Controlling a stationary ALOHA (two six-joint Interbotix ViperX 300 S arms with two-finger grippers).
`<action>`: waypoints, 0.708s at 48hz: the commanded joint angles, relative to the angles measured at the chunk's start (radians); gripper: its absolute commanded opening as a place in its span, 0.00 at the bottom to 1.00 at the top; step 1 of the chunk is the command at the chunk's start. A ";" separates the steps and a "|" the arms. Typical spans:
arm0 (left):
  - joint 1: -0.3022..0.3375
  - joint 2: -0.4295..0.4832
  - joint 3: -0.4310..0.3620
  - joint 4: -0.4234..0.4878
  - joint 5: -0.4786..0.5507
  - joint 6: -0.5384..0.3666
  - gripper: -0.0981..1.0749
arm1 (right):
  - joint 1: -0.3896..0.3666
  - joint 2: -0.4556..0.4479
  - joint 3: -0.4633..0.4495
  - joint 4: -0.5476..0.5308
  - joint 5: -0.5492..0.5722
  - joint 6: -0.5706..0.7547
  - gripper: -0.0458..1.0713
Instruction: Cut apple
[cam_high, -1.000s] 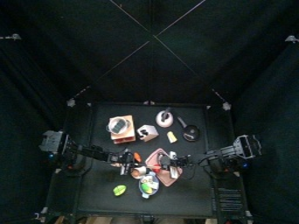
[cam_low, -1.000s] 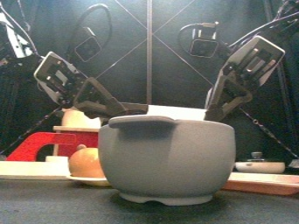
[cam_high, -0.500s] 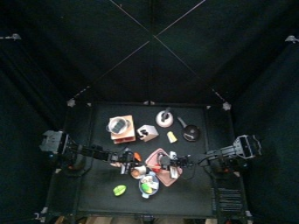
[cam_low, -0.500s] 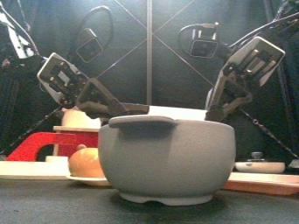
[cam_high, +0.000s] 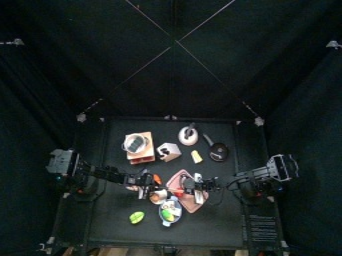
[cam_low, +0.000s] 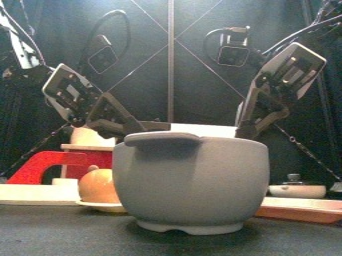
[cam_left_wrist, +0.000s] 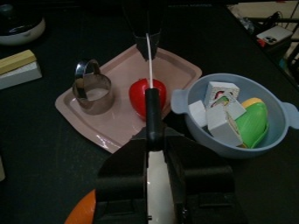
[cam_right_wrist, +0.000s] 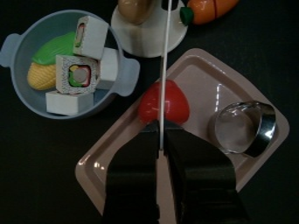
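Observation:
A red apple (cam_right_wrist: 176, 103) lies on a pink tray (cam_right_wrist: 117, 166), also seen in the left wrist view as the apple (cam_left_wrist: 136, 94) on the tray (cam_left_wrist: 111, 66). My right gripper (cam_right_wrist: 158, 150) is shut on a thin white knife (cam_right_wrist: 167, 61). Its blade runs edge-on across the middle of the apple towards a white plate. My left gripper (cam_left_wrist: 152, 144) faces it from the other side. Its jaws are closed on the knife's black handle, short of the apple, with a pale strip between them that I cannot identify. In the top view the left gripper (cam_high: 147, 182) and right gripper (cam_high: 197, 183) meet over the tray (cam_high: 187, 190).
A metal ring (cam_right_wrist: 246, 127) sits on the tray beside the apple. A grey bowl (cam_left_wrist: 193, 105) of toy food stands next to the tray and fills the front view (cam_low: 187, 180). A bread roll (cam_low: 98, 185) lies on a white plate (cam_right_wrist: 140, 35). A wooden box (cam_high: 138, 146) and pots stand further back.
The left arm has edged very slightly to the right. The knife, the apple and the right arm stand as before.

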 joint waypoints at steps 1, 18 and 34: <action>0.014 -0.005 -0.011 -0.002 -0.003 -0.002 0.45 | 0.003 -0.011 -0.008 0.000 0.002 -0.005 0.34; 0.014 -0.029 -0.011 0.000 -0.005 -0.002 0.45 | 0.003 -0.028 -0.012 -0.005 0.003 -0.005 0.34; 0.014 -0.018 -0.012 0.000 -0.005 -0.002 0.45 | -0.012 -0.018 -0.012 -0.008 -0.003 -0.005 0.34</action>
